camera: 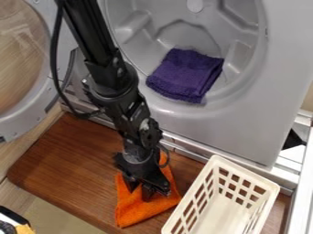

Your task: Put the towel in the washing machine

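I can't tell whether my gripper [145,191] is loose or grasping. I should pinch the orange towel [137,211] deeply before lifting.

Purple towel [185,75] against the grey washing machine [241,130], bright orange cloth [137,206] on brown wood-grained surface [64,162], cream basket [215,208] with a grid pattern, black arm.

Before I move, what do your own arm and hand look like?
The arm is black, with a long, straight upper link and chunky, rounded joint housings that show small grey spots. A thin black cable loops outside it. The hand is black too, angular and blocky.
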Controlling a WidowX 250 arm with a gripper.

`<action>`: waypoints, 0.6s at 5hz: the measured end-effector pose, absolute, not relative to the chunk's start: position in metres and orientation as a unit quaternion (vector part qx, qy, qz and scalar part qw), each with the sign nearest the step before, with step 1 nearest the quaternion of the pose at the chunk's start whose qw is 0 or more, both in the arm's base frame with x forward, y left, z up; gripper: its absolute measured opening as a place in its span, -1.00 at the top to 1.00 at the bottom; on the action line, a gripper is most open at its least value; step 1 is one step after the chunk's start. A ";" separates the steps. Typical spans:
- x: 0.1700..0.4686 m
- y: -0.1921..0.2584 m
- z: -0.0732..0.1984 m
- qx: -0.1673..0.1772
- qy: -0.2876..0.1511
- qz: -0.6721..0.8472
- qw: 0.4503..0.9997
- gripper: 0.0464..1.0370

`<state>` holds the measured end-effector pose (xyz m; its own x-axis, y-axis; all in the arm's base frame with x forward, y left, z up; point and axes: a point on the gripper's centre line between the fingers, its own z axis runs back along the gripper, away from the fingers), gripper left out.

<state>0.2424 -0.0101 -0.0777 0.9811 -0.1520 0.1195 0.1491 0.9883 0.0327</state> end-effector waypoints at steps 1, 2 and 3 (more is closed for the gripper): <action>0.239 -0.011 -0.071 0.007 -0.066 -0.075 0.995 0.72; 0.238 -0.011 -0.059 0.008 -0.080 -0.071 0.994 0.89; 0.235 -0.010 -0.039 0.011 -0.099 -0.068 0.993 0.91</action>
